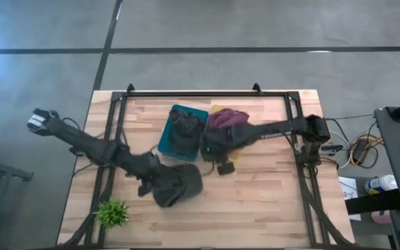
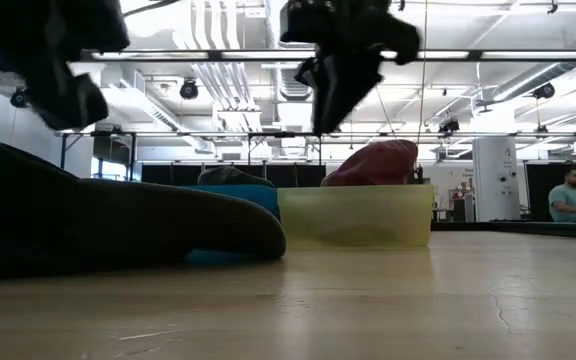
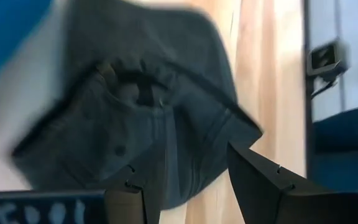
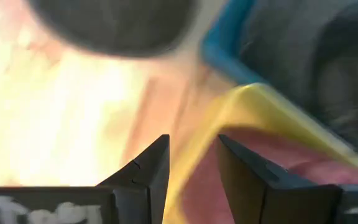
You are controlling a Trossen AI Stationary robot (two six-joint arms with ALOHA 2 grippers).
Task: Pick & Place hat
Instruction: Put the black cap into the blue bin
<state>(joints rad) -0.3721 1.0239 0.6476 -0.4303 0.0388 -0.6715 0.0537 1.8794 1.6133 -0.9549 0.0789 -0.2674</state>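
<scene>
At the lower left of the high view a small green artificial plant (image 1: 112, 212) sits on the light wooden desk (image 1: 269, 201). Just right of it, in the lower middle of the frame, a dark grey fabric hat (image 1: 177, 185) lies flat on the desk; in the low view it fills the left side as a wide dark mound (image 2: 98, 225). The left hand (image 1: 146, 182) sits at the hat's left edge, at the end of the arm reaching in from the upper left. In the left wrist view its fingers (image 3: 263, 183) are spread apart with nothing between them, and the hat (image 3: 135, 118) lies just beyond the fingertips, under the hand.

Above the hat, in the middle of the high view, a blue plastic bin (image 1: 172, 128) holds another dark grey hat (image 1: 186, 128). Touching its right side is a yellow plastic bin (image 1: 236, 147) holding a maroon hat (image 1: 226, 118). The right hand (image 1: 214, 154) hovers at the near corner of the yellow bin, just right of the hat on the desk; in the right wrist view its fingers (image 4: 244, 171) are parted and empty above the yellow rim (image 4: 229, 118).

At the right edge of the low view a person (image 2: 571, 197) shows in the room behind.
</scene>
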